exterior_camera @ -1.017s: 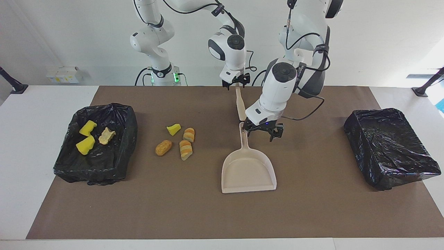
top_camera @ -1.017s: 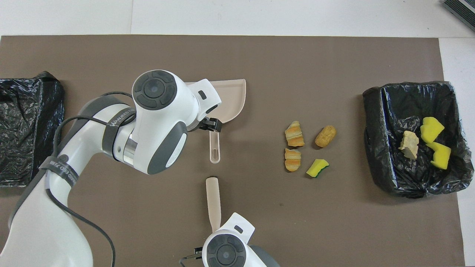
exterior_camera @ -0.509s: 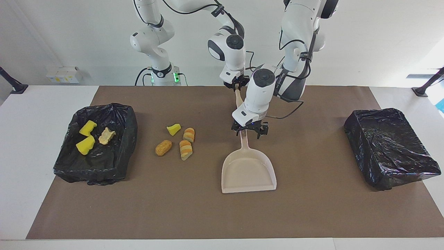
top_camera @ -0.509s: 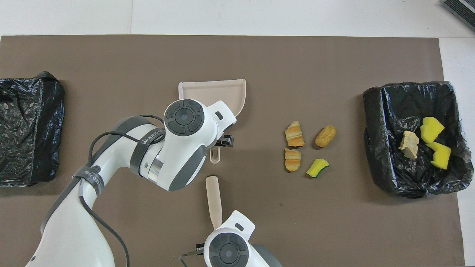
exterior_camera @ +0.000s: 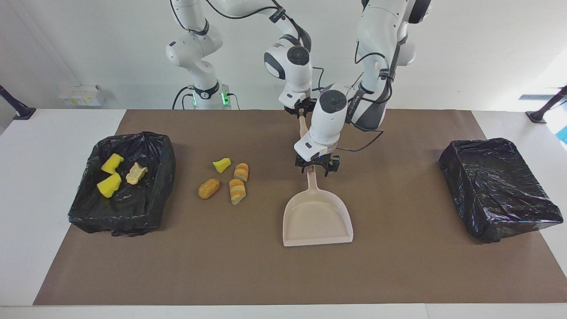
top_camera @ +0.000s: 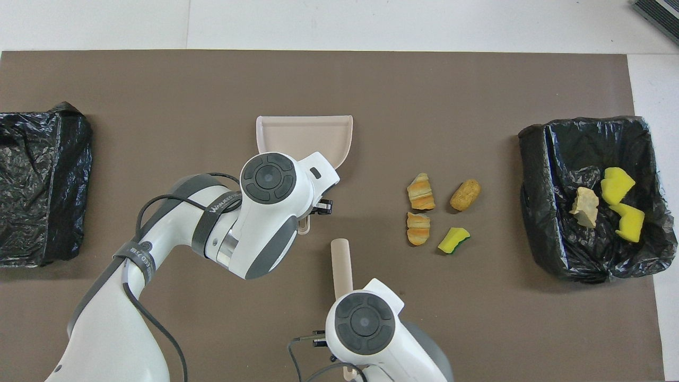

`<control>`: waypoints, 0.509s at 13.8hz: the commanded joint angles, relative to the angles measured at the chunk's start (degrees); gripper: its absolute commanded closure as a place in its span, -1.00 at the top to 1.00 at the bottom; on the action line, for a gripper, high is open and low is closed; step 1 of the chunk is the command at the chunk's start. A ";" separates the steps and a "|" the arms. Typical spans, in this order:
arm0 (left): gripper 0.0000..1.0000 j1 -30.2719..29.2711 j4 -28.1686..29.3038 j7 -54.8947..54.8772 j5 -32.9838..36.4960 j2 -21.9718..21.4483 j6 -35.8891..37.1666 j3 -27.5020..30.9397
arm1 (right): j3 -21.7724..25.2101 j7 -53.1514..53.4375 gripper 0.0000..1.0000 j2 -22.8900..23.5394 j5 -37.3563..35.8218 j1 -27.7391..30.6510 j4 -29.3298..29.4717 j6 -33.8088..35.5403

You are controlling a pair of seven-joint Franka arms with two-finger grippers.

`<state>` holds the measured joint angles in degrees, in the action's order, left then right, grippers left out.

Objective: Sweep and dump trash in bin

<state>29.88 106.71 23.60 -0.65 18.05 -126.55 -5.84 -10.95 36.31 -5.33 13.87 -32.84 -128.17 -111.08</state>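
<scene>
Trash: four bits loose on the brown mat (exterior_camera: pixel 398 274) beside the dustpan (exterior_camera: pixel 317 221), toward the right arm's end: yellow spongy wedge (exterior_camera: pixel 221 165), two striped bread slices (exterior_camera: pixel 237 190), one brown lump (exterior_camera: pixel 208 188). Three more lie in the crinkly black-lined bin (exterior_camera: pixel 84 208).

Facing view alone shows the left gripper (exterior_camera: pixel 317 168) clamped on the smooth beige dustpan handle; right gripper (exterior_camera: pixel 301 109) closed on a pale brush handle (top_camera: pixel 341 260).

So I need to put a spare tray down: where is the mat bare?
Bare mat lies between the dustpan and the empty bin. It is crowded where four scraps lie beside the filled bin.
</scene>
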 commanded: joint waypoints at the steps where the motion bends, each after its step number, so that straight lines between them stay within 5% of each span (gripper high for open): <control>1: -1.00 0.54 1.75 0.57 1.35 -1.53 -1.24 0.83 | -0.21 -6.76 -1.00 -5.47 -2.00 7.41 -0.68 6.20; 7: -1.00 -2.80 0.44 -7.21 1.35 -3.99 -0.27 1.62 | -0.48 -15.19 -1.00 -2.85 -20.87 19.28 1.25 6.50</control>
<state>28.61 106.41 21.18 -0.36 16.13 -126.74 -4.21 -10.66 25.62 -9.86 -2.59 -17.16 -128.02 -103.59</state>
